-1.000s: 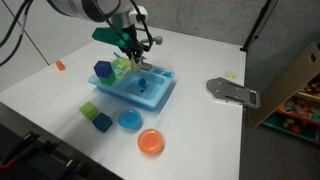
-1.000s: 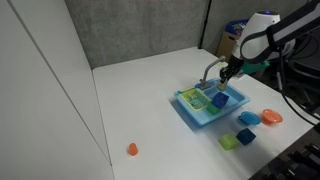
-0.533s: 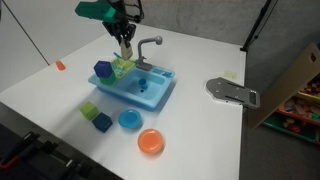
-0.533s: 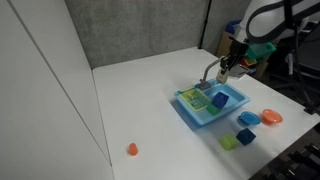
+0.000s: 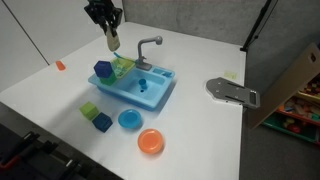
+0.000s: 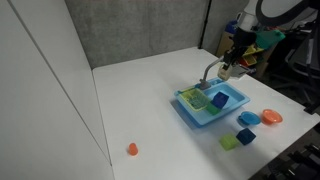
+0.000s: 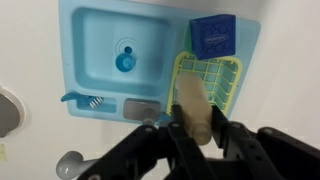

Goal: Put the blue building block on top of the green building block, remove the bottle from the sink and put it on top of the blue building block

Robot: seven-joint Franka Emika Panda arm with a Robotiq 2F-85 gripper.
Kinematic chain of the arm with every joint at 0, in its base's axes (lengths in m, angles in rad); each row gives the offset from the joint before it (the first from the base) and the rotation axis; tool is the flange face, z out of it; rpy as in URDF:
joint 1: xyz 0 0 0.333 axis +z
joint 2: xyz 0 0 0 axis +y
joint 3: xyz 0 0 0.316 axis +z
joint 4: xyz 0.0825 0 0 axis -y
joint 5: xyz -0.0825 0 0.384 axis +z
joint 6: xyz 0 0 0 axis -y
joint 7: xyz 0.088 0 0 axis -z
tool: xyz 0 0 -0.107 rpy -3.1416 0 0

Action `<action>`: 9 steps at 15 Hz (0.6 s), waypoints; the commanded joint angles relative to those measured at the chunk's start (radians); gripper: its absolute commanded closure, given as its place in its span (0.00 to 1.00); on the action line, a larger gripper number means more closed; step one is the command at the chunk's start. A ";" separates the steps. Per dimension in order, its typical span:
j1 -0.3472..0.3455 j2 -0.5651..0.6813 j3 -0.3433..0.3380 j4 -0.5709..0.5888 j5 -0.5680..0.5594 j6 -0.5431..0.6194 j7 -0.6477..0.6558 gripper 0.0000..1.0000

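My gripper (image 5: 107, 22) is shut on the pale bottle (image 5: 111, 40) and holds it in the air above the rack end of the light-blue sink (image 5: 160, 92). In the wrist view the bottle (image 7: 192, 105) sticks out between the fingers (image 7: 195, 128), over the yellow-green rack (image 7: 222, 75). The royal-blue block (image 7: 213, 35) stands at the sink's corner beside the rack; it also shows in both exterior views (image 5: 102, 70) (image 6: 220, 100). The green block shows beneath the royal-blue block. The basin (image 7: 105, 45) holds no bottle.
A lime cube (image 5: 90, 110), a dark navy cube (image 5: 102, 122), a blue dish (image 5: 130, 120) and an orange dish (image 5: 150, 141) lie in front of the sink. A grey metal plate (image 5: 232, 90) lies to one side. A small orange piece (image 5: 60, 65) lies far off.
The gripper has lifted the bottle higher, rising and shifting toward the rack and blue block side.
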 commanded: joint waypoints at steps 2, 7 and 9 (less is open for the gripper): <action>0.003 -0.071 0.012 -0.072 0.046 -0.023 -0.066 0.90; 0.005 -0.094 0.014 -0.143 0.075 -0.010 -0.109 0.90; 0.007 -0.095 0.013 -0.162 0.078 -0.005 -0.118 0.90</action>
